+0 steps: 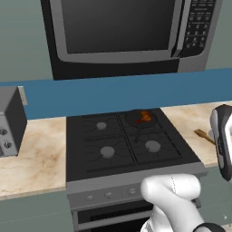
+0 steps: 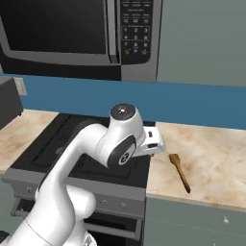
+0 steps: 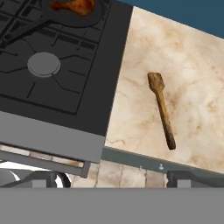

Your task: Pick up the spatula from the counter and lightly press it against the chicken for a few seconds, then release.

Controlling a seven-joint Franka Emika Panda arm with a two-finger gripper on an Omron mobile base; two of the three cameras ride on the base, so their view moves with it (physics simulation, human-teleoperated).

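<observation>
The spatula (image 3: 161,109) lies flat on the tabletop (image 3: 192,74) just right of the stove (image 3: 65,87), blade toward the wall. The chicken (image 3: 74,5) sits in a pan (image 3: 94,18) on the rear right burner (1 of 4). The gripper (image 3: 116,178) hangs spread wide, holding nothing.

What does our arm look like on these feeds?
The arm is smooth white, with rounded tubular links and dark grey bands at the joints; a dark round cap tops one joint. Its jaws are small and grey.
</observation>
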